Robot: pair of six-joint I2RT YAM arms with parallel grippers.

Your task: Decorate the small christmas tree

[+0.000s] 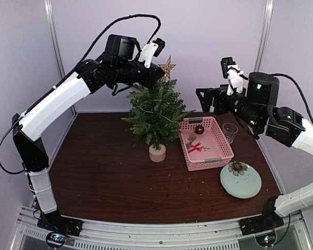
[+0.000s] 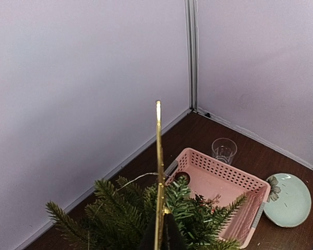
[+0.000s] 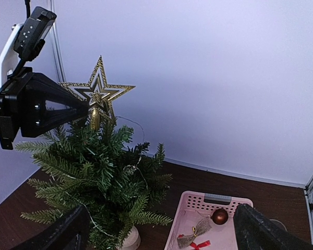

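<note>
- No txt, label, brand or no. legible to me in any view.

Pale lavender walls enclose a dark brown wooden table on the left, far and right. Metal posts stand at the far corners. An aluminium rail lines the near edge. Soft, even light.
</note>
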